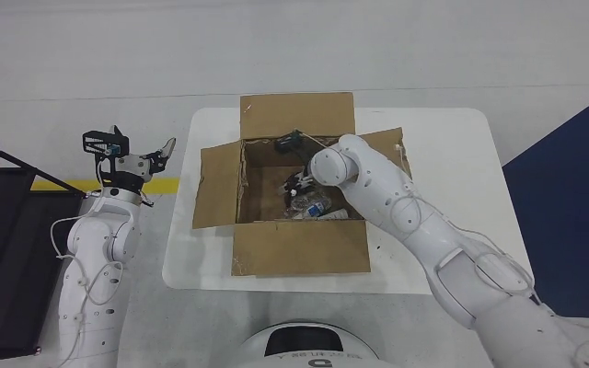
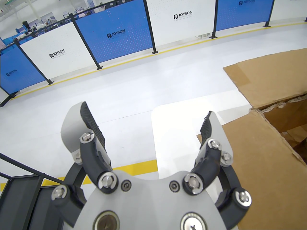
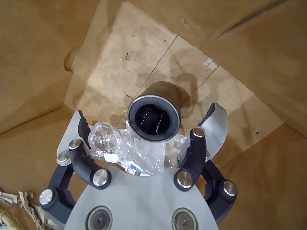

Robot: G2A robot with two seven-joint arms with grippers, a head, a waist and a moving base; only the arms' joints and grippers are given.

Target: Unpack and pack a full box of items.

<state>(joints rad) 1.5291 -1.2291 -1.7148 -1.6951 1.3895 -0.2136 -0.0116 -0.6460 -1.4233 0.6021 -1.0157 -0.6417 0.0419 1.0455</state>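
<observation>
Our right gripper hangs released deep in the box, jaws spread wide and touching nothing. Between its fingers, lower down, a dark cylinder turns its hollow end up toward the wrist. Its rim touches a crumpled clear bottle lying under the gripper's palm. Beyond the cylinder the box bottom shows bare cardboard up to the walls, and a torn edge frays near one corner.

From above, we see the box in the middle of the surface, its four flaps folded out at 12, 3, 6 and 9 o'clock. The contents cluster toward 5 o'clock inside it, and the right arm crosses the 3 o'clock flap. The 12 o'clock flap overlaps the far edge, the 6 o'clock flap nearly reaches the near edge, and the 9 o'clock flap stops just short of its edge. A broad white strip lies open at 3 o'clock.

Our left gripper is released too. It is held off the 9 o'clock edge over the floor, well apart from the box.
</observation>
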